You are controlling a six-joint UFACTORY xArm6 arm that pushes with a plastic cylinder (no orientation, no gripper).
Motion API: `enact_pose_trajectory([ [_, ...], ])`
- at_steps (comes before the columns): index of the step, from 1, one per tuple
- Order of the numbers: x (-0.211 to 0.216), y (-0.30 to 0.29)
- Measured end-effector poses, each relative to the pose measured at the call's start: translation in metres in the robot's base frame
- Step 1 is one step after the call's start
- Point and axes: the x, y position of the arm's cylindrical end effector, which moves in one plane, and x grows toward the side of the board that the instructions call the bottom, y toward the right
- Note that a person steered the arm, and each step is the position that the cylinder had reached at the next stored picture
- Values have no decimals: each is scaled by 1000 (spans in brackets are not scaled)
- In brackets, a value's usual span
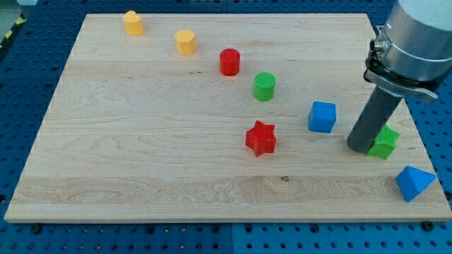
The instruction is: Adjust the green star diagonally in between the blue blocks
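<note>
1. Green star [385, 143]: it lies near the view's right edge of the wooden board [141, 141], partly hidden behind the dark rod. It sits between the blue cube [322, 116], to its upper left, and the blue triangular block [414, 183], to its lower right.
2. My tip [361, 147] rests on the board touching or just beside the star's left side. The rig carries no hand or claw; nothing is grasped, and contact is by pushing only.
3. Judgement of position: the star appears already close to the diagonal line joining the two blue blocks, slightly nearer the triangular block. Only a small correction seems necessary.
4. Risk, overshoot: a long push toward the view's right would drive the star toward the board edge, which is near.
5. Risk, rotation: an off-centre push on a star point would spin the block rather than translate it.
6. Risk, collision: a push toward the view's bottom right would drive the star into the blue triangular block and displace it.
7. Surroundings: a red star [260, 137] lies left of the blue cube. A green cylinder [264, 86], a red cylinder [229, 61] and two yellow blocks [185, 41] [133, 22] run toward the view's top left, well apart from the work area.
8. Obstructions: none of these blocks stands between my tip and the star.
</note>
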Motion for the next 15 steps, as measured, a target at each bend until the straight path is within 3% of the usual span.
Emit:
enact_pose_trajectory([
  [3, -32, -11],
  [6, -62, 41],
  [7, -52, 80],
  [8, -20, 82],
  [9, -4, 82],
  [13, -55, 2],
  [15, -40, -1],
])
